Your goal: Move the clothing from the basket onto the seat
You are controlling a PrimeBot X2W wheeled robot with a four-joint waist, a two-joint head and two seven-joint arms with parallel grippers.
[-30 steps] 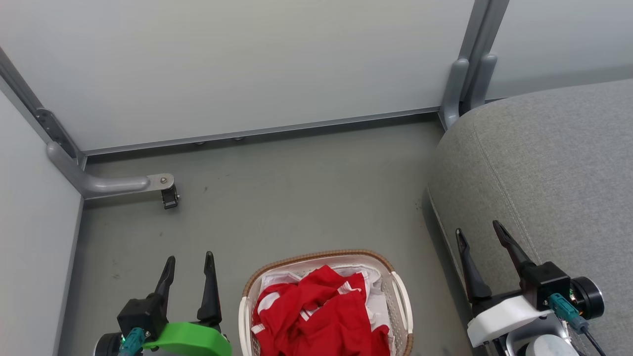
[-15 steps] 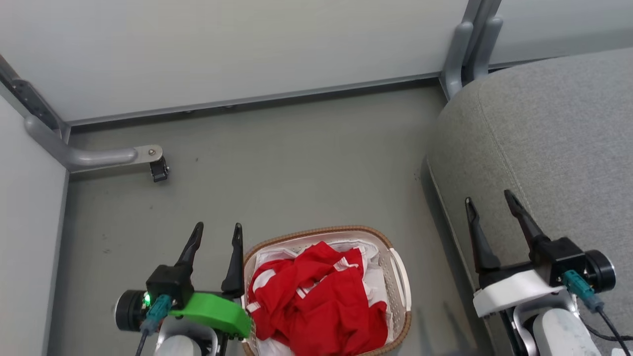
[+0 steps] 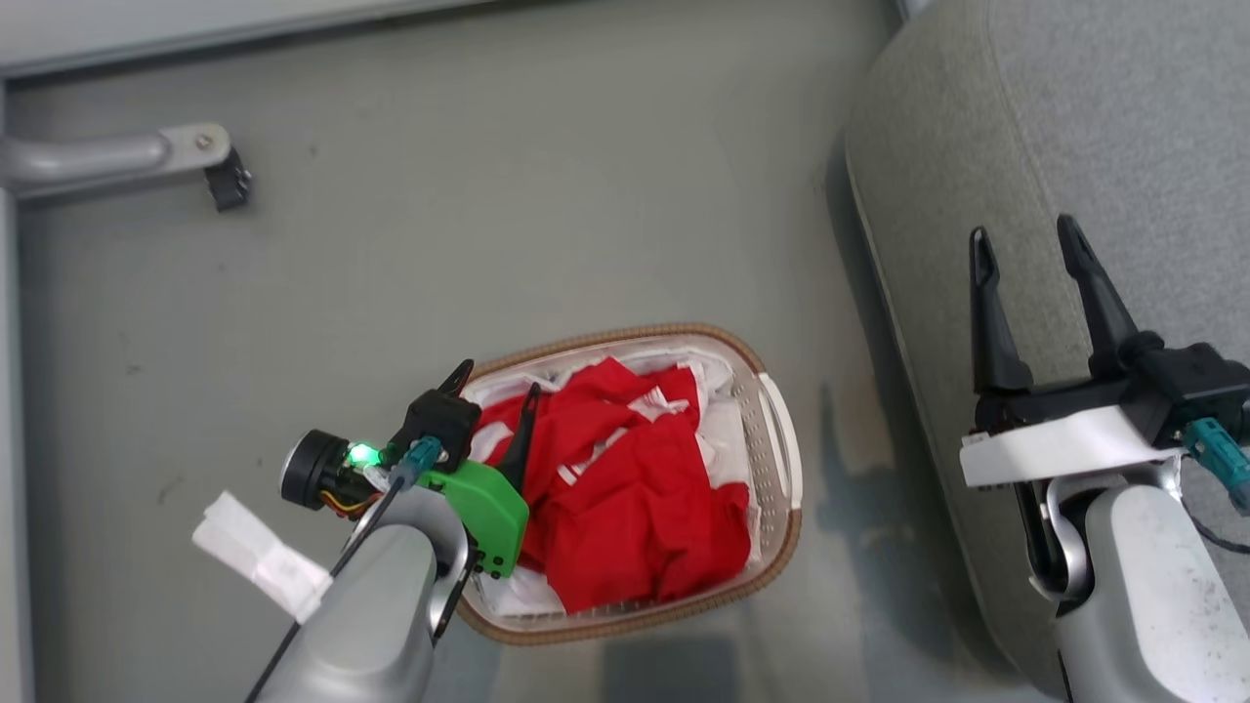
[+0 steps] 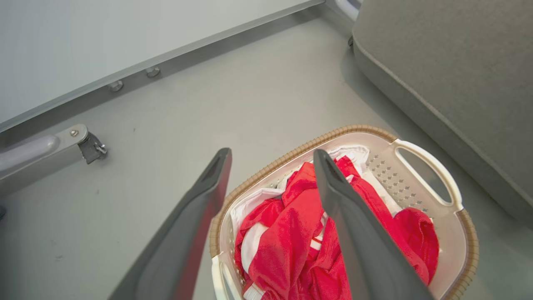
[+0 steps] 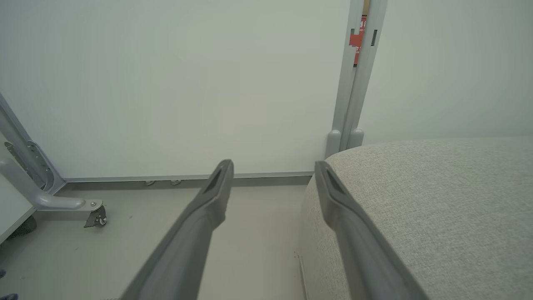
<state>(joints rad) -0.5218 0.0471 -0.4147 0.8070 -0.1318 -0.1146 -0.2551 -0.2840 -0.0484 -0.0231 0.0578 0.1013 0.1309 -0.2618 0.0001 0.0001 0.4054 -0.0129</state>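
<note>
The basket (image 3: 770, 418) stands on the grey floor, cream-white with a brown woven rim. Crumpled red clothing (image 3: 625, 488) with white stripes fills it, over a white liner. My left gripper (image 3: 498, 379) hangs open over the basket's left end, one finger outside the rim, the other above the red fabric, holding nothing. The left wrist view looks down between the open left gripper (image 4: 272, 153) at the clothing (image 4: 287, 237) and the basket (image 4: 433, 166). My right gripper (image 3: 1022, 230) is open and empty above the left edge of the grey seat (image 3: 1123, 117). The right wrist view shows the right gripper (image 5: 273, 163) beside the seat (image 5: 437, 200).
A grey metal partition leg with a black caster (image 3: 227, 186) lies on the floor at the far left, also seen as the caster (image 4: 93, 146). Pale wall panels (image 5: 187, 83) close off the back. A white tag (image 3: 259, 561) hangs from my left forearm. Bare floor (image 3: 537, 195) lies beyond the basket.
The head camera has tilted down, shifting the whole picture. My left gripper has swung right from beside the basket to over its left rim and the clothing. The right gripper stays open by the seat.
</note>
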